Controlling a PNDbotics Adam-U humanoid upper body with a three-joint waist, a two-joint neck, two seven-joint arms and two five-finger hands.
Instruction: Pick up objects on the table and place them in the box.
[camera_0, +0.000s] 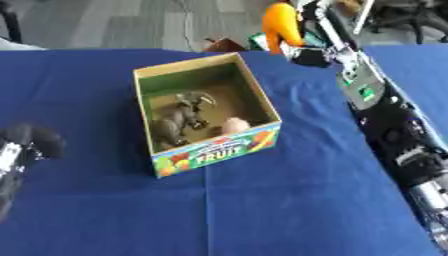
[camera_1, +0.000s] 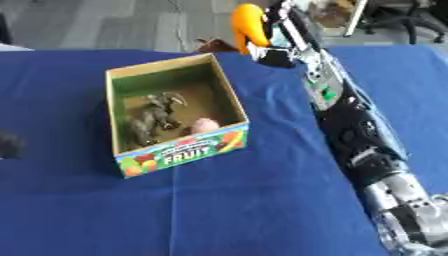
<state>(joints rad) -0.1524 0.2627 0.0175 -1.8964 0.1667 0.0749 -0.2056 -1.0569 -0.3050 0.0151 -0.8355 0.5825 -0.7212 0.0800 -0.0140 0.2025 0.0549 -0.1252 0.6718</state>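
While grey carpet shows beyond the blue tablecloth (camera_0: 262, 210), the right robot hand (camera_1: 276, 52) grips an orange object (camera_1: 247, 25).

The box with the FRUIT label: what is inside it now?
Inside the box stands a grey toy elephant, with a small pink object by the front wall. The front wall hides the floor just behind it.

Fruit box (camera_0: 219, 152) on blue table (camera_0: 262, 210) — toy elephant (camera_0: 179, 117) inside (pinkish object (camera_0: 234, 125) beside), right hand (camera_0: 306, 52) holding orange object (camera_0: 280, 25).
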